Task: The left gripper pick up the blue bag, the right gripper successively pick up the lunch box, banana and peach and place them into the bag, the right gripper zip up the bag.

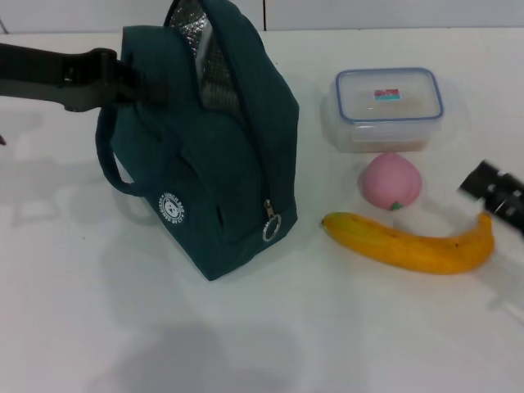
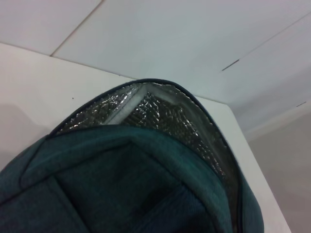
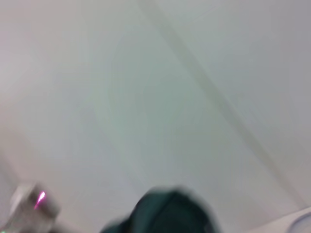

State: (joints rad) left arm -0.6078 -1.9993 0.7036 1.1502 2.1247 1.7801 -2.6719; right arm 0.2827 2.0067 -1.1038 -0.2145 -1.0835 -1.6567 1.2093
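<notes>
The blue bag (image 1: 209, 155) stands upright at the table's centre-left, its mouth open and the foil lining (image 2: 160, 114) showing. My left gripper (image 1: 146, 84) reaches in from the left and is shut on the bag's upper left edge, above one loop handle. To the right lie the lunch box (image 1: 389, 106), lid on, the peach (image 1: 391, 182) just in front of it, and the banana (image 1: 409, 241) nearest the front. My right gripper (image 1: 495, 195) is a blur at the right edge, above the banana's right tip and holding nothing I can see. The right wrist view shows the bag's top (image 3: 165, 213).
The zipper's metal ring pull (image 1: 272, 228) hangs low on the bag's right front corner. The white table (image 1: 123, 327) stretches in front of the bag. The left arm's silver link (image 3: 31, 206) shows in the right wrist view.
</notes>
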